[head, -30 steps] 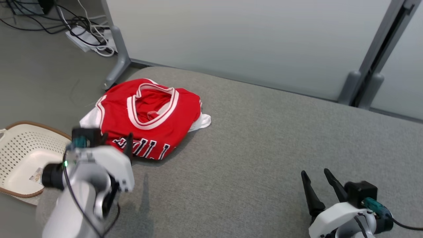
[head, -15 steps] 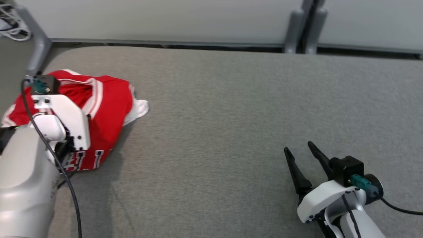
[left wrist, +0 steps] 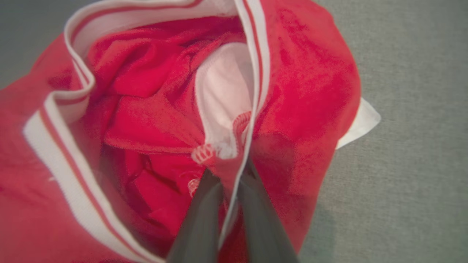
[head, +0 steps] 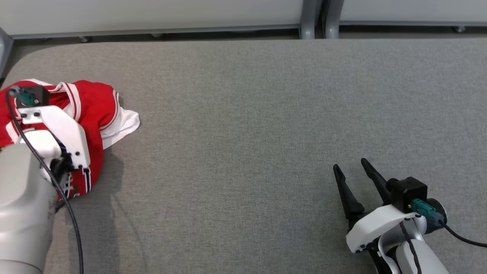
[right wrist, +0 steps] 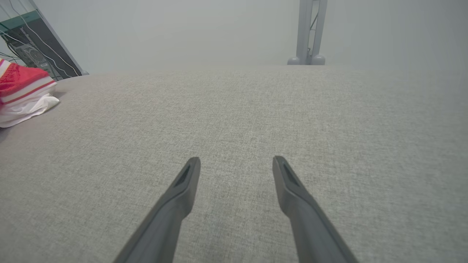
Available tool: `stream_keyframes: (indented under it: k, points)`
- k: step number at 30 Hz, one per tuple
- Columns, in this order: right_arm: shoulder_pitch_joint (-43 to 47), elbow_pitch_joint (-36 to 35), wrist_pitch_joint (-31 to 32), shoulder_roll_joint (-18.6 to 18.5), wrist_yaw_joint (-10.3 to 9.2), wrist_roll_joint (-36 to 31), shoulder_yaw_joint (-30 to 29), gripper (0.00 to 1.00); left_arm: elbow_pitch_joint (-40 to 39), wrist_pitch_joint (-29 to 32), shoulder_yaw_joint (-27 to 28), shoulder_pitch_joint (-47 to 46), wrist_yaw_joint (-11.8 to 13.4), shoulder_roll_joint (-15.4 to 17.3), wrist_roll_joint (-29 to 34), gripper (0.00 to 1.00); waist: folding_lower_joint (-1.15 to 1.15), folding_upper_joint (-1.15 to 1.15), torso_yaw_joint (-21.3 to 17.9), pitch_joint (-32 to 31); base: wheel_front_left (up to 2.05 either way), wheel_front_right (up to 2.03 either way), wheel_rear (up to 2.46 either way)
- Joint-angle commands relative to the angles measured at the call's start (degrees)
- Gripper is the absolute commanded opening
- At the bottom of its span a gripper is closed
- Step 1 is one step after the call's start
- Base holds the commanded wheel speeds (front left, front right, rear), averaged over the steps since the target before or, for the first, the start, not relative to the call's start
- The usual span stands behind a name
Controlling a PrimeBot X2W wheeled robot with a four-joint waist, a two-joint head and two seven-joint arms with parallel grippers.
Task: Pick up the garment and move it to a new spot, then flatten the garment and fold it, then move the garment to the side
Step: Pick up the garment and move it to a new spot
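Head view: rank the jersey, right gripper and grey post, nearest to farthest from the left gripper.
1. Jersey: far left, pinched in the jaws of the left gripper.
2. Right gripper: lower right, jaws open.
3. Grey post: top, beyond the cushion's far edge.

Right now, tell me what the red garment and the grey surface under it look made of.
The garment: soft knit sports fabric, likely synthetic, matte; it crumples in loose folds, with stitched white trim. The grey surface: woven upholstery-like cloth, matte; a fine heathered weave shows.
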Motion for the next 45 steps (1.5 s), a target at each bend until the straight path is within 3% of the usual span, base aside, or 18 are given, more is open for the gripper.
stream_keyframes:
  k: [1, 7, 13, 17, 23, 30, 36, 45]
  points:
    - [-0.37, 0.31, -0.85, -0.33, 0.09, 0.59, 0.24, 1.00, -0.07, -0.74, 0.01, -1.58, -0.38, 1.00, -0.06, 0.00, 0.00, 0.00, 0.77, -1.42, 0.00, 0.00, 0.00]
    - [0.78, 3.85, -3.43, -0.35, 0.09, 4.50, 1.82, 1.00, -3.00, -2.69, -0.52, -5.73, -3.07, 3.27, 0.04, 0.00, 0.00, 0.00, 2.59, -8.08, 0.00, 0.00, 0.00]
    - [1.79, 7.32, -5.42, -0.34, 0.09, 6.92, 1.73, 1.00, -11.67, -4.96, -0.72, -10.32, -5.77, 2.24, -1.67, 0.00, 0.00, 0.00, 2.54, -13.44, 0.00, 0.00, 0.00]
    - [2.40, 9.30, -6.50, -0.37, 0.09, 7.90, 1.31, 1.00, -19.05, -5.84, -1.62, -11.69, -6.90, 0.68, -2.86, 0.00, 0.00, 0.00, 0.25, -16.01, 0.00, 0.00, 0.00]
    - [2.50, 10.67, -7.29, -0.36, 0.09, 6.86, -0.35, 1.00, -30.75, -5.92, -3.14, -10.50, -7.62, -2.19, -5.12, 0.00, 0.00, 0.00, -6.24, -17.37, 0.00, 0.00, 0.00]
    - [2.50, 9.99, -6.76, -0.38, 0.09, 5.21, -2.66, 1.00, -41.42, -5.91, -5.17, -6.71, -6.79, -5.82, -6.48, 0.00, 0.00, 0.00, -13.23, -16.24, 0.00, 0.00, 0.00]
    - [2.76, 9.45, -6.51, -0.32, 0.09, 4.51, -3.84, 1.00, -46.83, -6.99, -8.31, 2.62, -3.85, -8.68, -5.23, 0.00, 0.00, 0.00, -18.31, -13.66, 0.00, 0.00, 0.00]
    - [2.22, 8.13, -5.94, -0.32, 0.09, 4.80, -3.26, 1.00, -36.27, -12.40, -14.21, 18.36, -1.29, -11.87, -4.33, 0.00, 0.00, 0.00, -20.69, -10.69, 0.00, 0.00, 0.00]
